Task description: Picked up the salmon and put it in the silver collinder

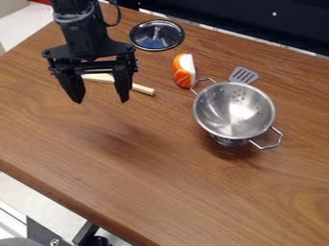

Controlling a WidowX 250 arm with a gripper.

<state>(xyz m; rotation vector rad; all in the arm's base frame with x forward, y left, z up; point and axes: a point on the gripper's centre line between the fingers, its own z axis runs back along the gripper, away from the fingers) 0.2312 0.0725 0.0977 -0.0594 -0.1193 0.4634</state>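
Wooden tabletop [151, 182] holds the salmon [181, 72], right of the parted jaws.

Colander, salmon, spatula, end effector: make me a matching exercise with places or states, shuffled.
1. Silver metal colander
2. Orange-and-white salmon piece
3. Grey slotted spatula
4. Black two-finger end effector

A. Open, holding nothing
B. Partly hidden behind the colander's rim
C. Upright, with nothing in its bowl
D. Between a round see-through lid and the colander

Pairs: 1-C, 2-D, 3-B, 4-A
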